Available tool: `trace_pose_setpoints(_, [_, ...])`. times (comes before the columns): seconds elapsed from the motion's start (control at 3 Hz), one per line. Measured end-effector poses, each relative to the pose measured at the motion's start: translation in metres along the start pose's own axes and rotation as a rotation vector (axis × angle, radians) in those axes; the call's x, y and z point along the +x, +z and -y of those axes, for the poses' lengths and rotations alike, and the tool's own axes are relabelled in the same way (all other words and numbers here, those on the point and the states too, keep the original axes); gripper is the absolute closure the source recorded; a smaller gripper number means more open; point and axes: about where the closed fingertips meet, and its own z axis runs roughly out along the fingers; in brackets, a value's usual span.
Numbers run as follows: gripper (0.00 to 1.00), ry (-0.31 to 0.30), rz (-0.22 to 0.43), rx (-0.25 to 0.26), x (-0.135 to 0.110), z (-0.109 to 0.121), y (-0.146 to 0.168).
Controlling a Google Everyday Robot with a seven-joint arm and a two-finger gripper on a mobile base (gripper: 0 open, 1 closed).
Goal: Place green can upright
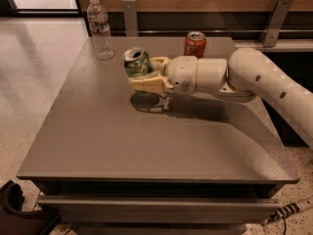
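Note:
The green can [136,62] is in my gripper [145,73], held a little above the grey table [122,141], nearly upright with its silver top tilted slightly toward the camera. My cream fingers [146,83] close around its sides from the right. The white arm reaches in from the right edge of the view. The can's shadow lies on the table just below it.
An orange-red can [195,44] stands upright at the back of the table, behind my wrist. A clear plastic water bottle [100,28] stands at the back left corner. A wooden wall with metal brackets runs behind the table.

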Motion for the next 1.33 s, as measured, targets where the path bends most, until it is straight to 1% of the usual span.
trace_pose_setpoints(0.67, [1.0, 0.05, 0.016, -0.018, 0.015, -0.005, 0.014])
trace_pose_setpoints(1.0, [1.0, 0.102, 0.017, -0.01, 0.034, -0.007, 0.018])
trace_pose_setpoints(1.33, [1.0, 0.133, 0.019, 0.003, 0.047, -0.008, 0.013])
